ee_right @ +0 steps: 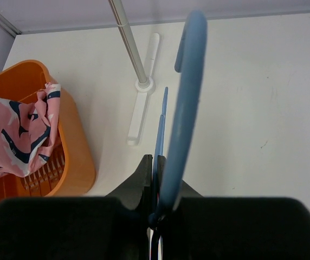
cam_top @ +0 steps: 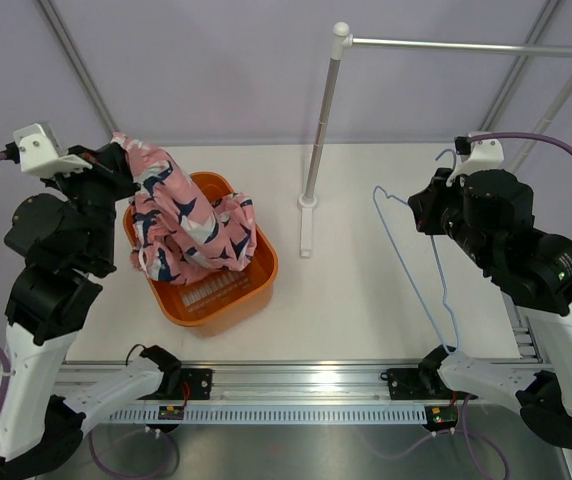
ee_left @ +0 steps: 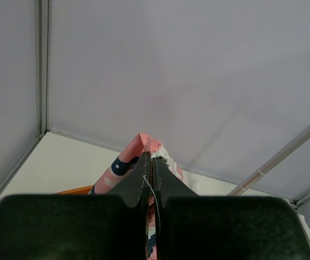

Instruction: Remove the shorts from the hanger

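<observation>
Shorts of soft pink fabric, blotched with navy-blue and white, hang in a crumpled, drooping column at the left of the table. Their upper end is pinched in the left jaws, which are clenched on a small fold of cloth. In the left wrist view, that fold pokes out just past the two dark, flat, tapering tips, with a frayed white edge on it. The black left arm is raised, and the lower part of the garment is bunched inside a rounded orange plastic basket. The basket has smooth walls and a slotted floor, and some fabric lies over its left rim.

Right of the basket stands a slim silver-and-white clothes rail. Its metal post rises from a flat white foot on the pale, matte table surface, and a bar at the top runs off to the right.

Further right, well apart from the shorts, is the thin light-blue wire hanger, triangular with a small hook. No cloth hangs on it. The right jaws are clamped shut on its wire near the hook, holding it above the table so that the triangle hangs down towards the near edge. In the right wrist view its wire appears as a broad, blurred blue streak.
</observation>
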Robot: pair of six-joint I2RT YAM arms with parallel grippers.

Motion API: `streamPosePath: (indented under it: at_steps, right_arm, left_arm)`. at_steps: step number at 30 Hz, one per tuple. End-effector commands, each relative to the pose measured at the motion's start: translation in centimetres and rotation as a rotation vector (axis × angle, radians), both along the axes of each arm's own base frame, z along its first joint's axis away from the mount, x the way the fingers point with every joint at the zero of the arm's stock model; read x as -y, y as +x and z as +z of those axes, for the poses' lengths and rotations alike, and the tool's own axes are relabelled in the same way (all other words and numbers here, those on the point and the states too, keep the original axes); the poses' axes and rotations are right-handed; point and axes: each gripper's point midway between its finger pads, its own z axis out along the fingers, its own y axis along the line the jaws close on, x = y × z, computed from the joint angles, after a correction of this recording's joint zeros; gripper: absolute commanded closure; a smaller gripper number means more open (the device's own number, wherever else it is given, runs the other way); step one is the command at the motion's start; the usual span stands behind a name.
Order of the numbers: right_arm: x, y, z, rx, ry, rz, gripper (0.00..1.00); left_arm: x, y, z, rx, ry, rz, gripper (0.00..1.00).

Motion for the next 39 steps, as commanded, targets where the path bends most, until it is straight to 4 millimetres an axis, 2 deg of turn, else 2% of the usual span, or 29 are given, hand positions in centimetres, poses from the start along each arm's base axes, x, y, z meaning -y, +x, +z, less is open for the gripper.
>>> streamPosePath:
  at_steps: [1, 6, 9, 12, 13, 14, 15, 16, 17, 18, 20, 23, 27, 28, 32, 34, 35, 37, 39]
  right_arm:
    - [-0.6, -0.1, 1.1, 0.010, 0.012, 0.039, 1.00]
    - [-1.2, 0.5, 0.7, -0.001, -0.007, 0.054, 1.00]
    - [-1.6, 1.0, 0.4, -0.004, -0.012, 0.057, 1.00]
    - [-1.8, 1.3, 0.4, 0.002, -0.013, 0.057, 1.00]
    - [-1.8, 1.4, 0.5, 0.005, -0.018, 0.056, 1.00]
    - [-1.9, 1.6, 0.7, 0.013, -0.018, 0.057, 1.00]
    - [-1.9, 1.6, 0.8, 0.016, -0.021, 0.059, 1.00]
    - [-2.1, 1.7, 0.8, 0.022, -0.030, 0.070, 1.00]
    - [-2.2, 1.8, 1.0, 0.029, -0.029, 0.074, 1.00]
    - [-2.2, 1.9, 1.0, 0.033, -0.036, 0.075, 1.00]
    - [-2.1, 2.1, 1.1, 0.045, -0.055, 0.079, 1.00]
    - [-2.4, 2.5, 1.2, 0.070, -0.076, 0.100, 1.00]
    - [-2.9, 3.1, 1.7, 0.107, -0.106, 0.129, 1.00]
    - [-3.1, 3.4, 2.0, 0.119, -0.110, 0.136, 1.00]
    - [-3.9, 4.0, 2.3, 0.121, -0.104, 0.156, 1.00]
    - [-4.0, 4.5, 2.1, 0.116, -0.120, 0.147, 1.00]
    - [-3.9, 4.7, 2.1, 0.120, -0.122, 0.142, 1.00]
    - [-3.9, 5.2, 2.3, 0.130, -0.125, 0.144, 1.00]
    - [-4.5, 5.4, 2.7, 0.145, -0.110, 0.188, 1.00]
  left_arm:
    - [0.2, 0.8, -1.8, -0.015, -0.008, 0.015, 1.00]
    - [0.8, 1.2, -3.3, -0.038, 0.002, -0.007, 0.99]
    - [1.9, 2.4, -5.5, -0.102, 0.022, -0.026, 0.91]
    - [3.5, 4.1, -9.7, -0.214, 0.049, -0.049, 0.65]
    - [4.0, 4.5, -11.1, -0.257, 0.062, -0.063, 0.48]
    - [4.8, 5.2, -13.1, -0.311, 0.078, -0.076, 0.35]
    - [5.4, 5.5, -14.1, -0.342, 0.063, -0.093, 0.25]
    - [6.0, 5.5, -15.4, -0.387, 0.069, -0.124, 0.08]
    - [6.4, 5.7, -16.4, -0.418, 0.071, -0.135, 0.01]
    - [6.8, 5.6, -17.4, -0.445, 0.066, -0.150, 0.01]
    - [8.0, 5.2, -18.0, -0.467, 0.074, -0.226, 0.01]
    - [8.0, 4.0, -17.9, -0.481, 0.089, -0.268, 0.01]
    - [6.8, 1.7, -16.9, -0.446, 0.108, -0.285, 0.01]
    - [5.9, 1.3, -16.7, -0.436, 0.108, -0.255, 0.01]
    - [4.0, 0.5, -17.8, -0.468, 0.121, -0.178, 0.01]
    - [4.6, -0.4, -17.6, -0.437, 0.095, -0.232, 0.01]
    - [4.9, -0.6, -18.5, -0.451, 0.093, -0.257, 0.01]
    - [5.8, -1.6, -18.8, -0.440, 0.075, -0.330, 0.01]
    - [6.7, -2.2, -20.7, -0.480, 0.077, -0.390, 0.01]
